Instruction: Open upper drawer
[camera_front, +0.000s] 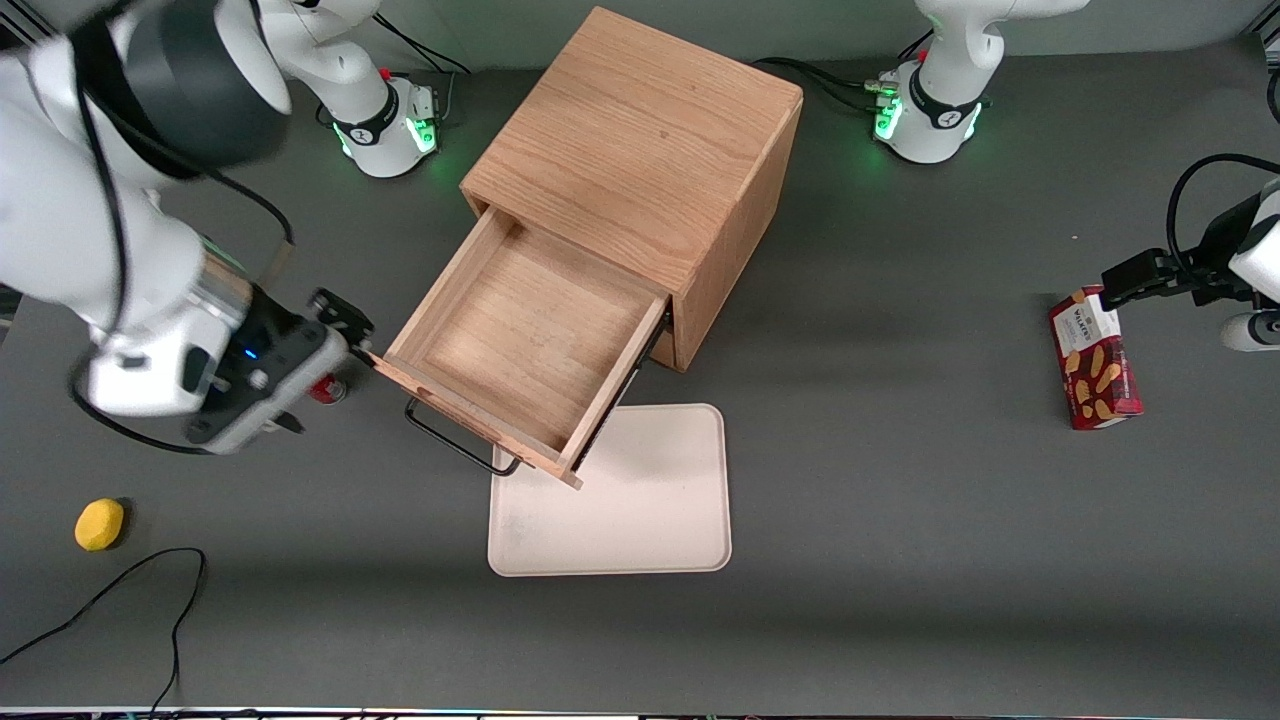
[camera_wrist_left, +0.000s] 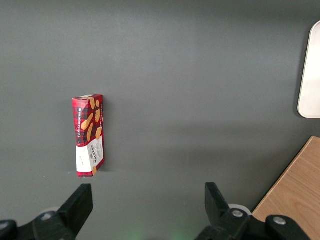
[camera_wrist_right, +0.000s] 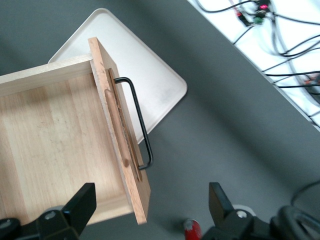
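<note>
Oak, stiff and light-running: the upper drawer, a shallow light-brown wooden box (camera_front: 520, 345), stands pulled far out at frame centre, overhanging the cream plastic tray (camera_front: 640, 510). Its black wire bar handle (camera_wrist_right: 139, 120) is the grip point. My gripper (camera_wrist_right: 150, 212) hovers alongside, jaws wide, empty. The red biscuit box (camera_front: 1093, 360) lies at right.

Light-brown upper drawer (camera_front: 530, 330), black handle (camera_front: 455, 440), cream tray (camera_front: 640, 500), black-fingered hand (camera_wrist_right: 150, 210).

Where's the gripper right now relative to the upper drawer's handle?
The gripper is open, off the black handle, beside the corner of the pulled-out upper drawer, toward the working arm's end of the table.
</note>
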